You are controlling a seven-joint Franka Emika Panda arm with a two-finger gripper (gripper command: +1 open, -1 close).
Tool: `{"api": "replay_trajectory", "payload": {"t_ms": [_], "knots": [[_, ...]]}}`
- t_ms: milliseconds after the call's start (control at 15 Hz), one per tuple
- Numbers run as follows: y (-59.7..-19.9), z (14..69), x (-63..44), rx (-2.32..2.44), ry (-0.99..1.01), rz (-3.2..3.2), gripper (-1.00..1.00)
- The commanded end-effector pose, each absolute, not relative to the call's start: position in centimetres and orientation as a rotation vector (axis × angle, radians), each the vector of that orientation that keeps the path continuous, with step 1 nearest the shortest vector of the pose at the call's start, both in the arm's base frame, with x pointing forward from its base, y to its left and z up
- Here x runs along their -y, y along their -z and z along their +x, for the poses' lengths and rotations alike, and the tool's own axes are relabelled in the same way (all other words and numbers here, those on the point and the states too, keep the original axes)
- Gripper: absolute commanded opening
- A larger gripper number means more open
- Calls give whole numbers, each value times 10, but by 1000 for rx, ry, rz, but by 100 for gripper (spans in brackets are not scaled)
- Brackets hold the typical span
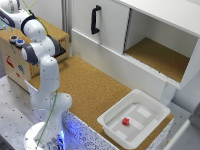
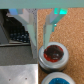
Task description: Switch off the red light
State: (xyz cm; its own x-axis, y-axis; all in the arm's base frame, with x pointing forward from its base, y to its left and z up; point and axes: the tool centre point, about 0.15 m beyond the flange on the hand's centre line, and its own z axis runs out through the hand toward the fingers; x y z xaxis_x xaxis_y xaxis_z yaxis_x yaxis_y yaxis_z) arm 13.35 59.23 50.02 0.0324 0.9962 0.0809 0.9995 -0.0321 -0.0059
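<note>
The red light is a small round red-topped lamp with a whitish-grey rim, close below the camera in the wrist view. Its blue twin sits right beside it. In the exterior view both lamps sit on top of a wooden box at the far left: the blue one and a darker one that looks like the red light. My gripper hovers just above them, open, with nothing between its fingers. One fingertip is right next to the red light's rim. In the exterior view the gripper is partly cut off.
A white cabinet with a black handle and an open compartment stands at the back. A white tray at the front of the exterior view's right holds a small red cube. The tabletop is cork.
</note>
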Motion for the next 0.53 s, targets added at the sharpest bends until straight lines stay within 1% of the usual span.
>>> {"api": "replay_trajectory", "payload": {"t_ms": [0,267,467], "knots": [[-493,163,-624,2166,-171,-2352,-100],[-476,177,-629,2149,-189,-2392,-100],[-455,183,-631,2132,-248,-2373,-100]]}}
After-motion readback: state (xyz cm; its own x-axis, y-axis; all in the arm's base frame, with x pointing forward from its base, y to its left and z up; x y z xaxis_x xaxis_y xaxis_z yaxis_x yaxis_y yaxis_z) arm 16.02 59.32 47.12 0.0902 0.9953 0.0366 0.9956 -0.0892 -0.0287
